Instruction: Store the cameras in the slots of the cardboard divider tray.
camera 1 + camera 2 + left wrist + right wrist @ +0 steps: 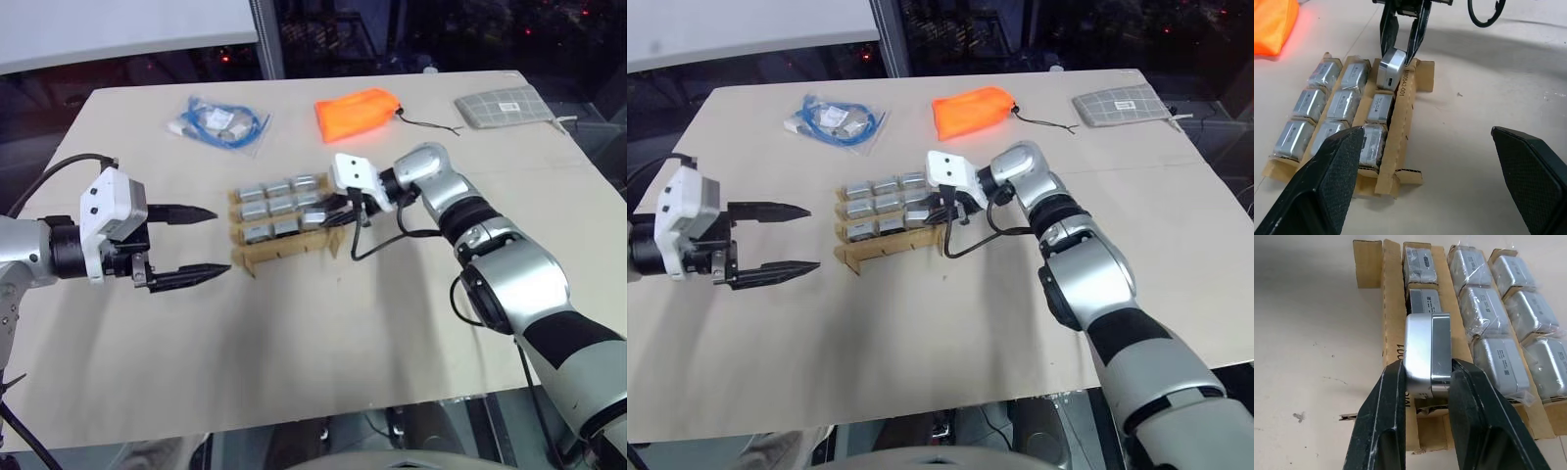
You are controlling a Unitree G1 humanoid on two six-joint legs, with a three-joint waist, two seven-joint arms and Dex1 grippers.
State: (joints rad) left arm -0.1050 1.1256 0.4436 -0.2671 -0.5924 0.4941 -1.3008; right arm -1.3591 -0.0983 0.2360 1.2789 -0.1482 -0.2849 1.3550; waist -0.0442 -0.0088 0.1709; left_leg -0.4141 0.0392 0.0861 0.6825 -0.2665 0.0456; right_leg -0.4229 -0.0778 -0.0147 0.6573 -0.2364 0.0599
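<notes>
- While the head views are showing it, the right gripper (1427,377) is clamping a camera (1427,355) above the cardboard divider tray (1393,328).
- The left gripper (186,245) is gaping apart, holding nothing.

Lab: bare worktable (323,333), dark glass.

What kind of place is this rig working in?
Probably a lab or test workbench, not a home: a plain beige tabletop, a brown cardboard divider tray nearly full of small silver-grey metal cameras, and a clear bag of blue cable.
</notes>
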